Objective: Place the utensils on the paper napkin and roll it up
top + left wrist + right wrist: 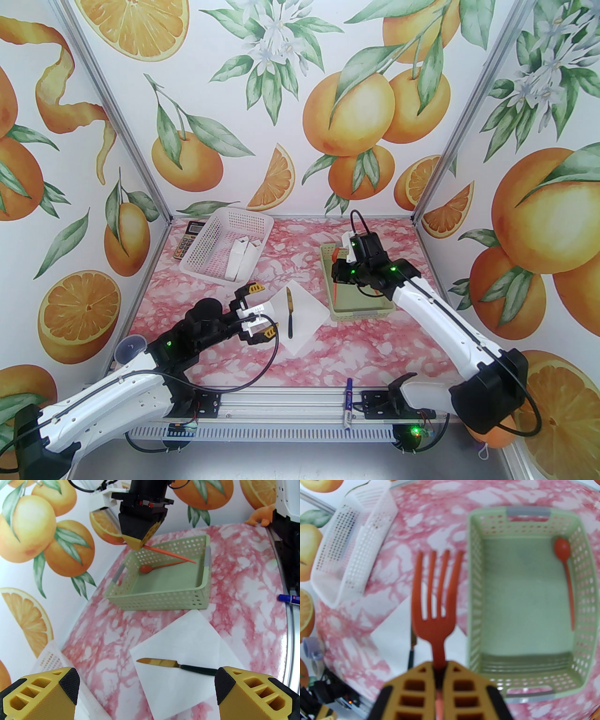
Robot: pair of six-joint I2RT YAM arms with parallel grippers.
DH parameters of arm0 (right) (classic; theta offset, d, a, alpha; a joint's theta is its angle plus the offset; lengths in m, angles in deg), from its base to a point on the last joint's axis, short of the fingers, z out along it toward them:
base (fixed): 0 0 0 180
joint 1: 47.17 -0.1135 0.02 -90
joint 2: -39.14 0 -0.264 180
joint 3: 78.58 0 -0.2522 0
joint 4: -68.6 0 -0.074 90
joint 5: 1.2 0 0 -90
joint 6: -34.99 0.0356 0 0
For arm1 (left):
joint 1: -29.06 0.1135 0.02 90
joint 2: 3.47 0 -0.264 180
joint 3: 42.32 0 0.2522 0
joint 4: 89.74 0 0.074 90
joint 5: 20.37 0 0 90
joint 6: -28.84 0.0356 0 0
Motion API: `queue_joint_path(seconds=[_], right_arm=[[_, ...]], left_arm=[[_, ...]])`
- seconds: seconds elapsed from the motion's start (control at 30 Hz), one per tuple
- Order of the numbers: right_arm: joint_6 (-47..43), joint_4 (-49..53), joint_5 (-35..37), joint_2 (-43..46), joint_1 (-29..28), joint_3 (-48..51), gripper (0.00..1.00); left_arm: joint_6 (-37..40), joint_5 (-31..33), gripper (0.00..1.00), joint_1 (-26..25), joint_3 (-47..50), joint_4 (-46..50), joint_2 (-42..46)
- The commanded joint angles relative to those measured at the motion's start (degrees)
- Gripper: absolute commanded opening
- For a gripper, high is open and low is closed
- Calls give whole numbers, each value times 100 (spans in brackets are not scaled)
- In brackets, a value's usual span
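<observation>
The orange-red fork (437, 592) is clamped by its handle in your right gripper (440, 667), above the green basket's (474, 597) edge. One spoon (562, 548) lies inside that basket. A dark-handled knife (290, 313) rests on the napkin (307, 335). Your left gripper (260, 310) hovers beside it, fingers spread. The white basket (206, 243) holds small white boxes (239, 262).

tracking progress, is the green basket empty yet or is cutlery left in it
Not empty. An orange spoon lies inside the green basket along one wall; the fork is lifted, clamped in the right gripper.
</observation>
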Motion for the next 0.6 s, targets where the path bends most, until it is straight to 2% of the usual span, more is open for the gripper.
queue_joint_path(seconds=[0.0, 0.33, 0.57], right_arm=[[287, -209, -77, 104, -151, 77, 6], [774, -777, -188, -242, -810, 241, 6], [966, -1088, -318, -723, -1075, 240, 5]], left_arm=[[99, -115, 100, 15, 103, -213, 65], [116, -45, 100, 9, 164, -290, 323], [134, -87, 100, 13, 132, -221, 295]])
